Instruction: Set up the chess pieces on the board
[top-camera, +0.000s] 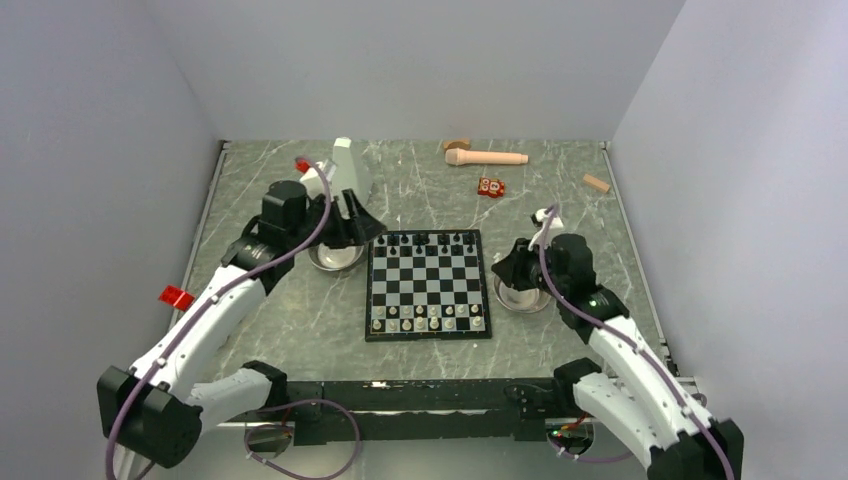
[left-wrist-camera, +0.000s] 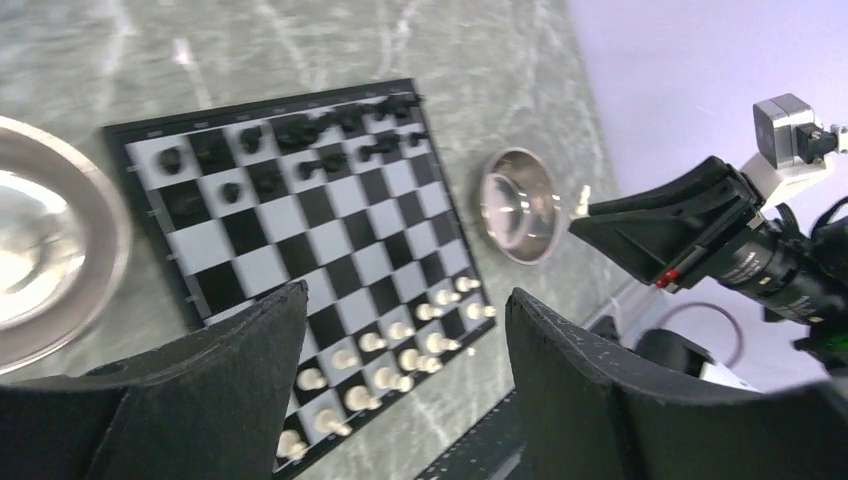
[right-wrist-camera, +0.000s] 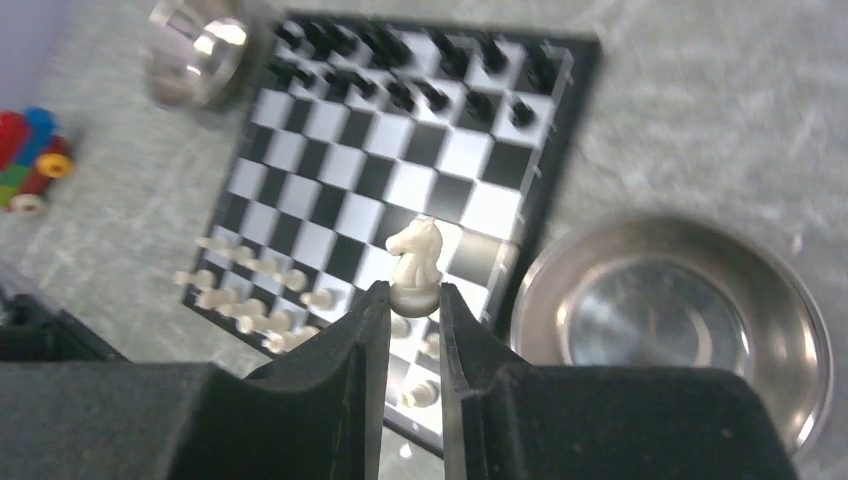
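The left claw (left-wrist-camera: 408, 310) gapes wide, apparently aloft; right claw (right-wrist-camera: 412, 300) pinches a knight (right-wrist-camera: 415, 255).

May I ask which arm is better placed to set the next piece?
Right: the right gripper pinches a white knight near the board's right edge; the left gripper is open and empty.
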